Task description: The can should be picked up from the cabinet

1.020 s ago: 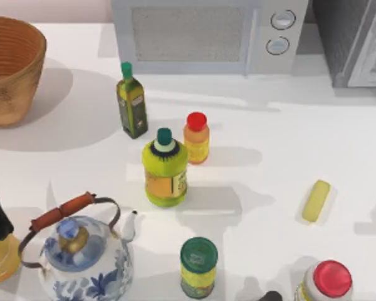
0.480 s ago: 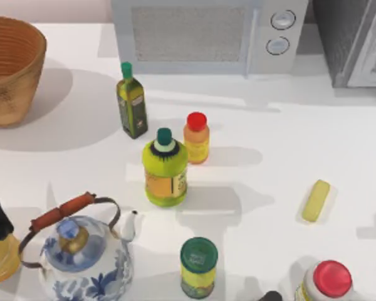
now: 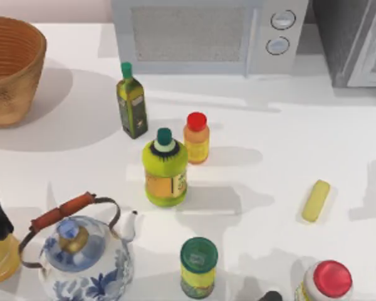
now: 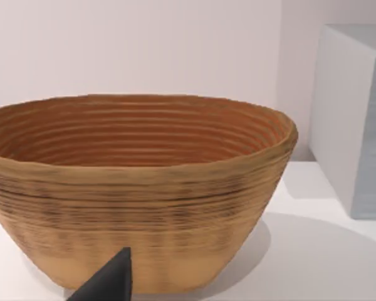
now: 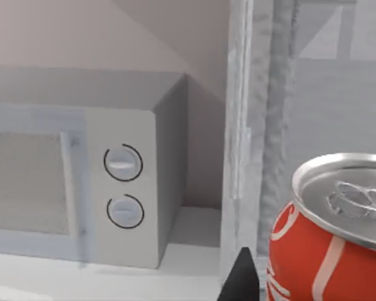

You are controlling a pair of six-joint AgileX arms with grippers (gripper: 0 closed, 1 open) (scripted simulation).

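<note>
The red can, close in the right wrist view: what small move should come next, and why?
Probably ease the right gripper a little farther around the red can, then close. The can stands upright and very close beside a dark fingertip, with the cabinet door edge just behind, so a grasp is not yet visibly made.

A white table [image 3: 288,138] crowded with kitchen goods: a woven basket [image 3: 9,69] at far left, a white microwave [image 3: 207,34] with two round knobs along the back edge. Near centre stand a dark green oil bottle [image 3: 132,101], a red-capped orange bottle [image 3: 196,138] and a squat yellow-green bottle [image 3: 165,168]. In front sit a blue-and-white kettle [image 3: 81,251], a green-lidded jar [image 3: 198,266], a red-lidded white container [image 3: 326,282] and, lying flat, a pale yellow bar [image 3: 316,200].
</note>
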